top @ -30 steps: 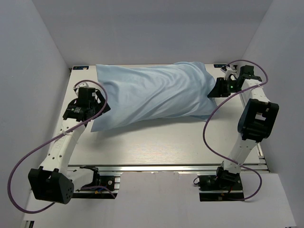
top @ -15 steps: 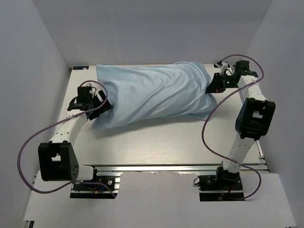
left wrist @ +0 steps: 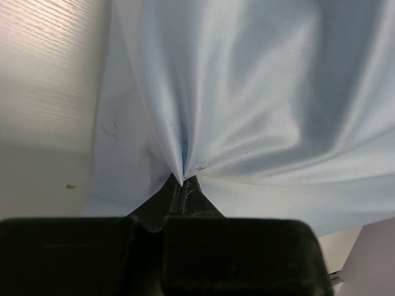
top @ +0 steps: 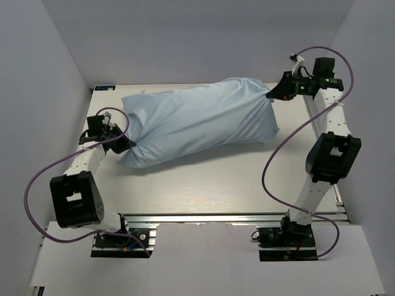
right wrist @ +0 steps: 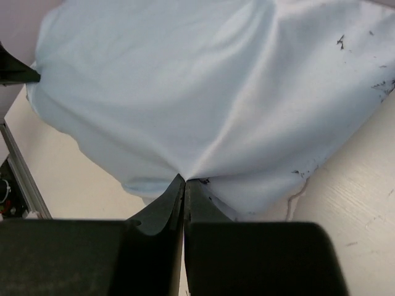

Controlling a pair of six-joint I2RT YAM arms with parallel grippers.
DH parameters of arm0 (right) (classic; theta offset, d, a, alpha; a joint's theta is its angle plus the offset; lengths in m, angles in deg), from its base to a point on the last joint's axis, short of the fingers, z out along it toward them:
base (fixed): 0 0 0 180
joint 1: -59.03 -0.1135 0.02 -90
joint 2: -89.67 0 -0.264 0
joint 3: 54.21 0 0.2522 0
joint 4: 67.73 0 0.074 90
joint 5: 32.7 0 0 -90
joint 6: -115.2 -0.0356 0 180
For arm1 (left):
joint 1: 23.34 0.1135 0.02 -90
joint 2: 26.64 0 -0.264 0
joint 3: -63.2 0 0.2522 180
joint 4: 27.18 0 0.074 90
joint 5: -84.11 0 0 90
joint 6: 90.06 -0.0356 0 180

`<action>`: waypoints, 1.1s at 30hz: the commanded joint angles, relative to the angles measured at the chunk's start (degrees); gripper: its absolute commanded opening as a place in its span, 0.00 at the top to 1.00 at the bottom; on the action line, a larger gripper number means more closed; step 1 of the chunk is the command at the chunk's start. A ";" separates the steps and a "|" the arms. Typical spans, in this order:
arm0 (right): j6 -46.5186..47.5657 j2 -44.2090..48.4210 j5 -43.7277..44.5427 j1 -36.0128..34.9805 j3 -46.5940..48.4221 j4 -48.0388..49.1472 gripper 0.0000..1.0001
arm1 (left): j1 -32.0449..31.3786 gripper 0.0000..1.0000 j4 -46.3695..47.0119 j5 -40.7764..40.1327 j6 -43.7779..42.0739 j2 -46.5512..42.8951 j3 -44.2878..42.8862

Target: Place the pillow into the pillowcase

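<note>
White walls (top: 185,37) close in three sides of one pale wood-grain table (top: 210,185). Two robot arms rise from its near edge, the left arm (top: 86,163) and the right arm (top: 327,123), each trailing one purple cable (top: 271,154). One light-blue pillowcase (top: 197,120) lies slantwise across the far half of the table, bulging and plump. The pillow cannot be seen under the cloth. The left gripper (left wrist: 183,188) has its fingers pressed together, pinching the pillowcase's near left end. The right gripper (right wrist: 185,184) likewise pinches a fold of cloth at the far right end.
</note>
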 commanded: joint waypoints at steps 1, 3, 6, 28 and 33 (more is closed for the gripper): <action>-4.55 4.69 -1.86 0.10 4.19 7.18 1.00 | 4.34 1.00 -2.36 -3.13 -1.26 -5.47 1.22; -4.91 5.74 -0.72 0.01 3.75 8.85 1.00 | 6.63 1.00 -4.12 -5.06 -1.44 -7.75 1.14; -4.74 7.59 1.47 0.10 -0.09 11.22 1.00 | 8.83 1.00 -6.06 -6.56 -2.23 -7.95 1.05; 15.94 21.40 11.78 -3.66 -19.37 20.37 0.11 | 10.94 0.07 -12.84 -4.32 4.43 -17.78 -7.92; 8.63 16.40 6.57 -10.78 -14.55 17.83 0.11 | 8.23 0.09 -2.75 8.45 8.40 -22.78 -6.07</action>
